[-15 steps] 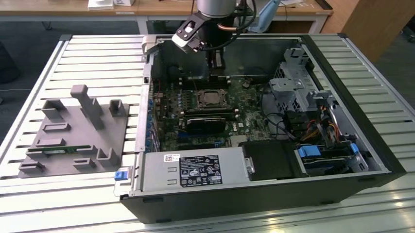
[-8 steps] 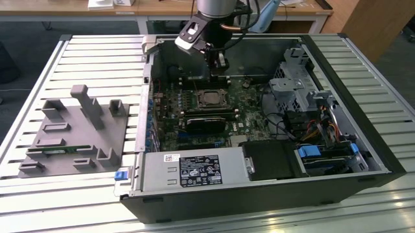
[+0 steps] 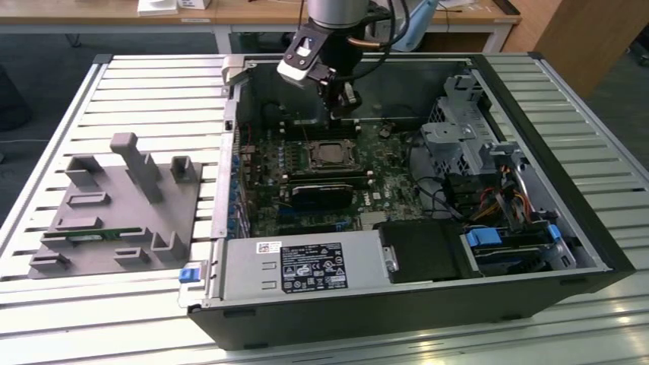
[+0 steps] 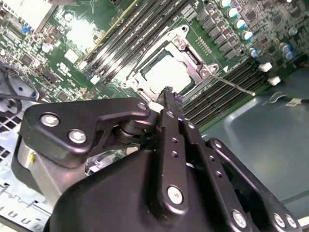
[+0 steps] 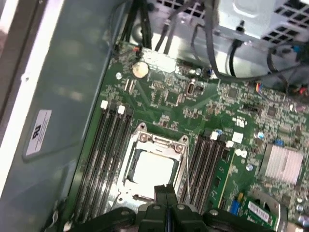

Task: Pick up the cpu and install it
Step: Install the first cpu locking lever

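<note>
The cpu lies flat in the metal-framed socket on the motherboard inside the open computer case. Its shiny silver top shows in both wrist views. My gripper hangs above the board, just beyond the socket's far edge in the exterior view and clear of the chip. Its two black fingers are pressed together with nothing between them, the tips pointing down near the socket rim. The socket's thin lever sticks out to one side.
Empty memory slots run along both sides of the socket. A black heatsink block sits nearer the power supply. Drive cage and cables fill the exterior view's right. A grey fixture with a green memory stick stands outside the case.
</note>
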